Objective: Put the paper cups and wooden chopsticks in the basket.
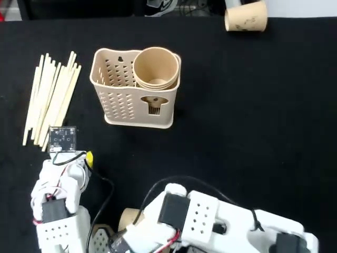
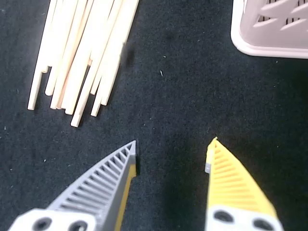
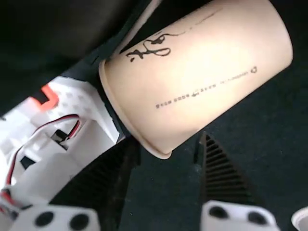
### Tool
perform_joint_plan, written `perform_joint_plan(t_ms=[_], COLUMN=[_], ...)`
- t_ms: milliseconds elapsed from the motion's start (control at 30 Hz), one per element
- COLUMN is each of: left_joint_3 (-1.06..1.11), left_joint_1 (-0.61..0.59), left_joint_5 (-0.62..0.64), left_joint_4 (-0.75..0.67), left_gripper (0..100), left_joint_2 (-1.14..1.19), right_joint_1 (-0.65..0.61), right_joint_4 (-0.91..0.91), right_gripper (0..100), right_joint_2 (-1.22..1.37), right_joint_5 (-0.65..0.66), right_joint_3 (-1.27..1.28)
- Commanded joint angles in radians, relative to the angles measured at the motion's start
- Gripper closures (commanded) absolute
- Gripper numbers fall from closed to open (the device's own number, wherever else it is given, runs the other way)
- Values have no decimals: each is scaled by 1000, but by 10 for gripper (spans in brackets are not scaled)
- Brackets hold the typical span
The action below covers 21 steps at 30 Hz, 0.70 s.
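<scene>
Paper cups (image 1: 156,68) are partly done: a stack sits in the basket (image 1: 121,97). The far cup (image 1: 245,18) lies well beyond the basket and the near cup (image 3: 192,77) lies well short of it, by the arms. Chopsticks (image 1: 50,95) are all on the table (image 1: 253,116) just beside the basket. Left gripper (image 2: 173,141) is part open and empty short of the basket. The right gripper (image 3: 168,142) is part open too, near cup at its tips, not gripped.

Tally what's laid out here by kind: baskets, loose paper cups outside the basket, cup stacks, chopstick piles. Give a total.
basket: 1
loose paper cups: 2, one at the far edge, one on the near side
cup stack in the basket: 1, nested too tightly to count
chopstick pile: 1, sticks overlap too much to count
Total: 5
</scene>
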Motion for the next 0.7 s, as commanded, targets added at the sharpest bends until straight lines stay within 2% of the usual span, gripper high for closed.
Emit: perform_joint_plan(t_ms=[0,100,167,333,467,533,667], left_joint_3=[18,18,18,18,18,18,18], left_joint_1=[10,10,10,10,10,10,10], left_joint_5=[-8,-8,-8,-8,-8,-8,-8], left_joint_4=[-9,-9,-9,-9,-9,-9,-9], left_gripper=[762,762,762,762,762,762,762], left_joint_2=[-8,-8,-8,-8,-8,-8,-8], right_joint_1=[-14,0,48,273,396,404,404], right_joint_4=[-43,-94,-143,-275,-331,-328,-284], right_gripper=[886,971,975,987,986,986,986], right_joint_2=[-7,-7,-7,-45,-236,-358,-601], right_joint_5=[-75,-117,-123,-120,-121,-126,-218], right_joint_3=[-19,-7,13,36,85,130,206])
